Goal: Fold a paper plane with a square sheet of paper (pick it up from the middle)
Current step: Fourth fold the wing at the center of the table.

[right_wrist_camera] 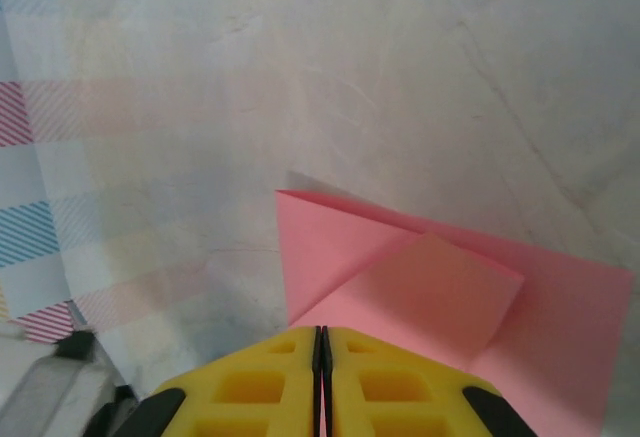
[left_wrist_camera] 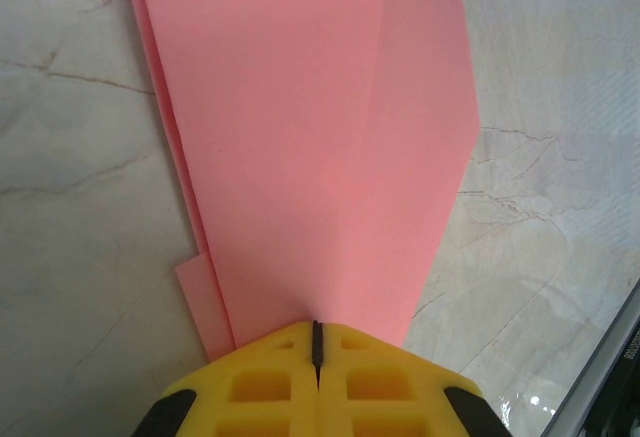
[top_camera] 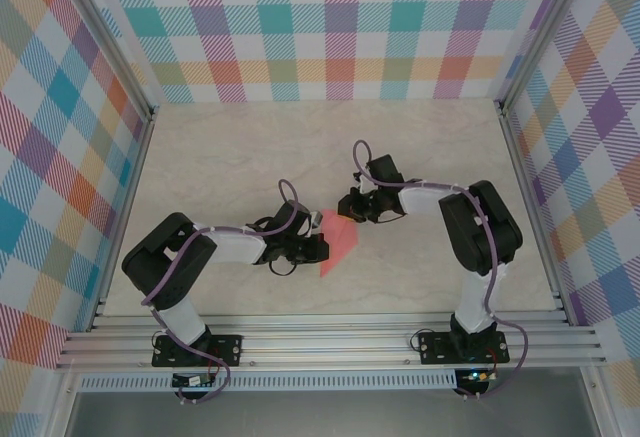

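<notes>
Sheet of paper, salmon-pink and partly folded, at the middle of the marbled surface, between the two arms. Left gripper meets its left edge; in the left wrist view the yellow fingers are pressed together on the narrow end, and the paper widens away from them with a lengthwise crease. Right gripper meets the far corner; its fingers are slightly open, not yet closed on the edge, beside a folded-over flap.
</notes>
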`<state>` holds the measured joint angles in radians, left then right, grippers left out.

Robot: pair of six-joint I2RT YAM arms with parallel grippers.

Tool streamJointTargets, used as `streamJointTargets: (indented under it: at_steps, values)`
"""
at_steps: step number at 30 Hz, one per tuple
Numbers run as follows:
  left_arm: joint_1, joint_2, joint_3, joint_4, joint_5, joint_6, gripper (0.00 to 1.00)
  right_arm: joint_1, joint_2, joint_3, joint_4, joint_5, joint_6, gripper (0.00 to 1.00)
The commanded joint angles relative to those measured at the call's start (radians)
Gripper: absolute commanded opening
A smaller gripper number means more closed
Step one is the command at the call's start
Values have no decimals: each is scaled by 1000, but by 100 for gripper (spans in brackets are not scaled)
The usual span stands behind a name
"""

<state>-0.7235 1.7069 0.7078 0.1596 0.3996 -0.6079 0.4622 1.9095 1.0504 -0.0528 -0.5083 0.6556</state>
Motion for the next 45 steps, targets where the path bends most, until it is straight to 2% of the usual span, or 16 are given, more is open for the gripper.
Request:
streamJointTargets:
  at_steps: [1,9,17,23,28,31,33,35,45]
  values:
    - [-10,73,-48,-226,-21,36,0,-7,44,42,-53,46,-49,11]
    - [-9,73,-43,-248,-18,54,0,-33,115,107,-89,181,-63,11]
    - [-10,63,-56,-245,-14,54,0,-127,141,108,16,136,-25,11]
    - [-9,62,-49,-254,-26,57,0,-136,97,109,50,51,-30,13]
    - [-9,63,-45,-246,-25,53,0,-105,-15,58,49,37,-29,22]
    - [-10,56,-41,-257,-28,58,0,-66,-73,25,19,75,-42,36]
    - [-9,53,-41,-259,-31,60,0,-26,-98,22,-35,135,-66,40]
    - [-10,54,-39,-258,-28,60,0,3,-103,19,-63,163,-69,41]
    - [-9,57,-33,-258,-30,62,0,67,-60,-22,13,107,5,41]
